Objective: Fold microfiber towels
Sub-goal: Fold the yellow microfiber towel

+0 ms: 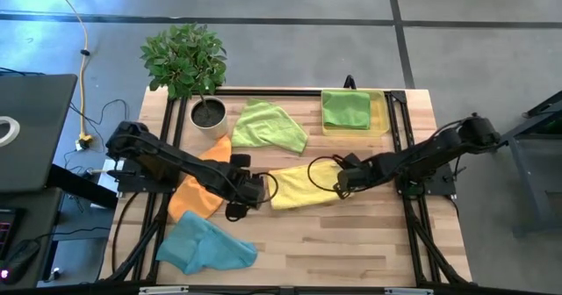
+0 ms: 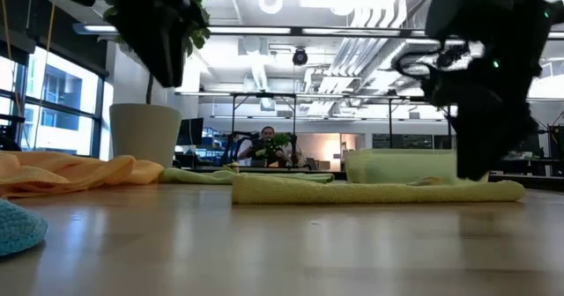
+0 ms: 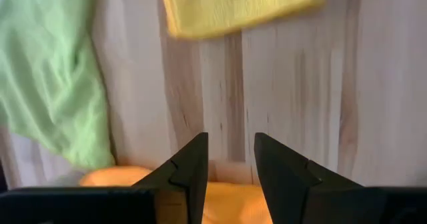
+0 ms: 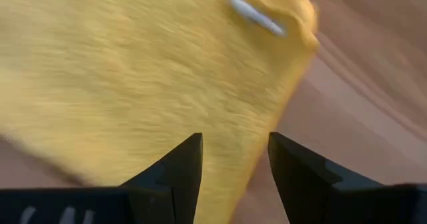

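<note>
My left gripper (image 3: 230,161) hovers released — fingers parted, empty — over bare wood beside the crumpled orange microfiber towel (image 1: 200,179). My right gripper (image 4: 233,161) is likewise parted, empty, above the soft yellow microfiber towel (image 1: 303,185), which lies flat at the centre of the slatted wooden table (image 1: 351,251).

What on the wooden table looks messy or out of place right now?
Three fuzzy cloths lie crumpled, not folded: the orange microfiber towel, the light blue microfiber towel and a lime green microfiber towel. Nothing looks spilled or damaged.
</note>
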